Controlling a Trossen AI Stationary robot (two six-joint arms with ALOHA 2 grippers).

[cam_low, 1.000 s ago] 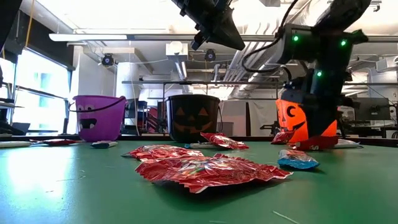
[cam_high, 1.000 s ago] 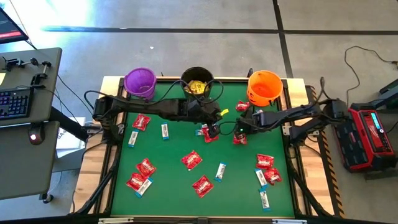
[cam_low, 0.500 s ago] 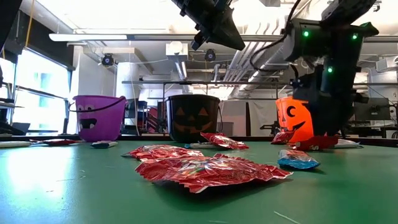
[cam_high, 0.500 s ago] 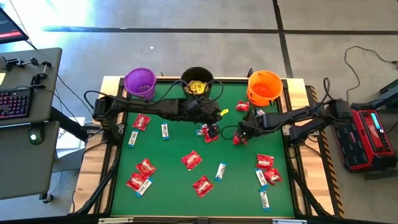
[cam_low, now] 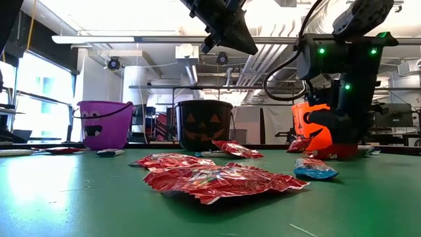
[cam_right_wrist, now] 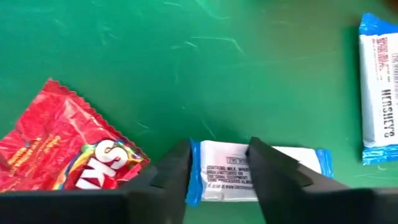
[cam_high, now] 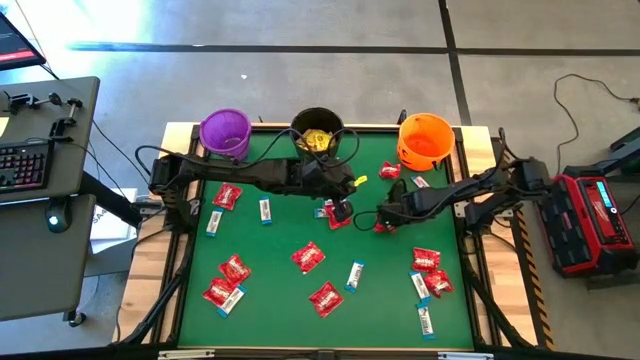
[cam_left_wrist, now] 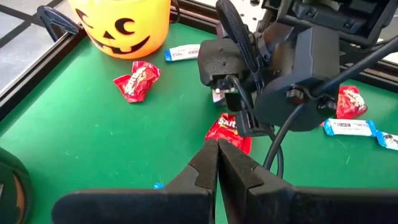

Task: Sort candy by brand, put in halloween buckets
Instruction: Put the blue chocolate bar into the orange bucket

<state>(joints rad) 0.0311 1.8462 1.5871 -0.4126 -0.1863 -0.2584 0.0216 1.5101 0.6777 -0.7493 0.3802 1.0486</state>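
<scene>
Left gripper (cam_high: 347,183): closed, empty, raised over the table (cam_high: 280,240) before the black bucket (cam_high: 318,130). Right gripper (cam_right_wrist: 219,163): low at mid-table, fingers straddling a white-and-blue bar (cam_right_wrist: 255,169), red packet (cam_right_wrist: 59,149) beside; grip cannot be told. Orange bucket (cam_high: 425,140): nearby, behind.

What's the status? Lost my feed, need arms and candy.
Right gripper down mid-table, jaws astride a white-and-blue bar, not clamped. Left gripper shut, empty, hovering close by. Red packet right beside the bar.

Grey concrete floor (cam_high: 300,80), desk (cam_high: 40,200), bright ceiling lights (cam_low: 131,39)
</scene>
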